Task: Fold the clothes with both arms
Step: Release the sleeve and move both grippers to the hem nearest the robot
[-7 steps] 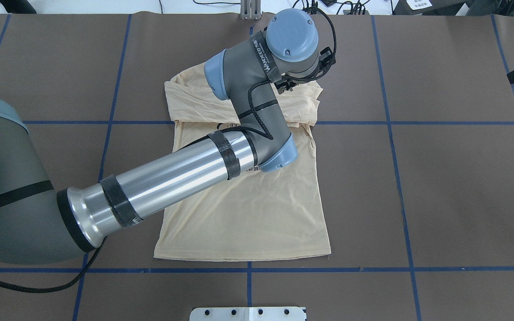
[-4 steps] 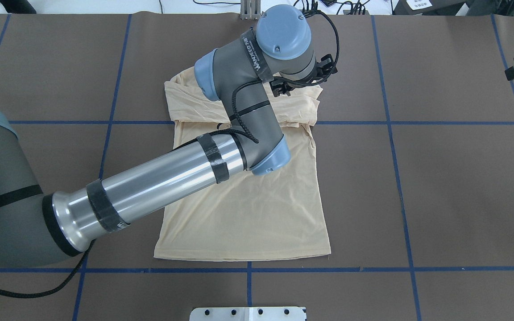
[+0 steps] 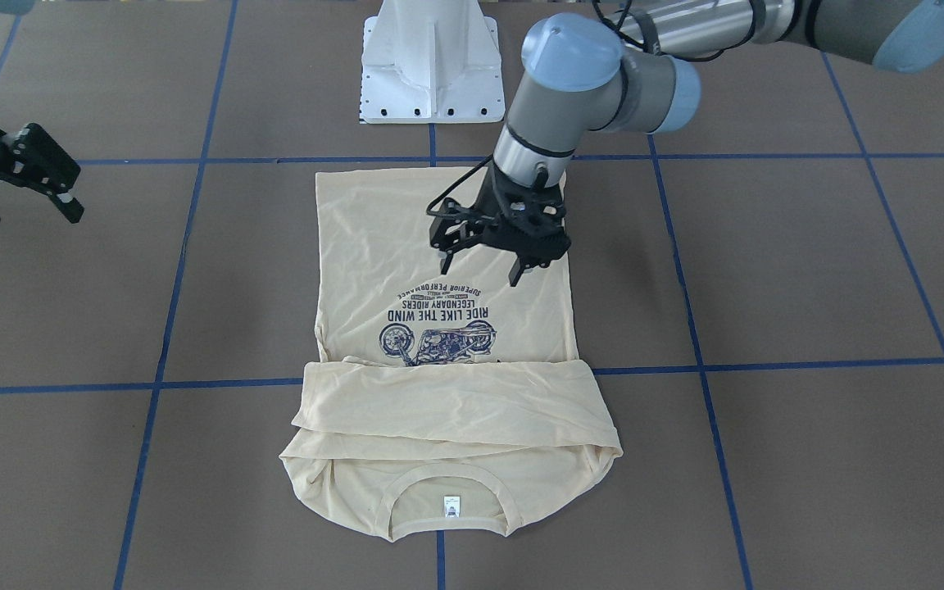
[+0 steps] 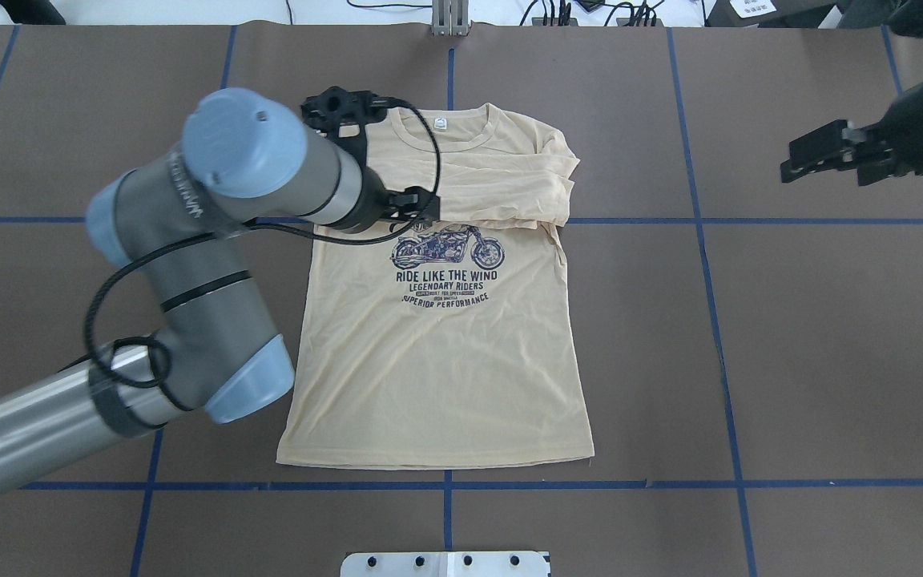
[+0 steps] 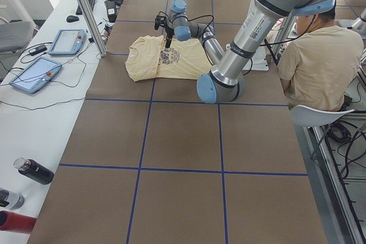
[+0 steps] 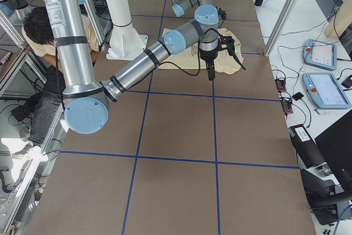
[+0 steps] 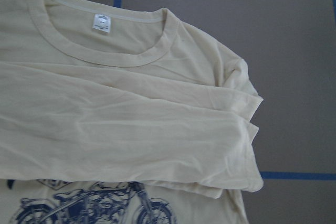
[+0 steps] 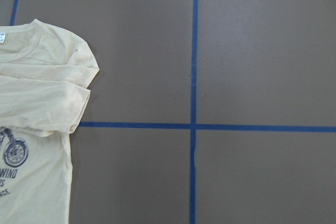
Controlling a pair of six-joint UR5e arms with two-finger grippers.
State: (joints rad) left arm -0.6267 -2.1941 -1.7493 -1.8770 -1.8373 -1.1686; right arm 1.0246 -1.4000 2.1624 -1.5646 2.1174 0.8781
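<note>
Widely agape — left end effector [image 3: 480, 274] over T-shirt [image 3: 374, 246]

Overhead: left arm [image 4: 213, 216] covers T-shirt [image 4: 445, 361] shoulder and sleeve fold on robot's left. Left claw [image 3: 480, 272] largely masked by own wrist there. Top lines of print [image 3: 439, 328] tucked under folded sleeves [image 3: 451, 401]. Right claw [image 3: 29, 215] at front view's edge, its arm cut off. Neck label [image 7: 102, 22] text too small to read. Side views: both claws too small to judge. Wrist views crop shirt at frame edges.
</note>
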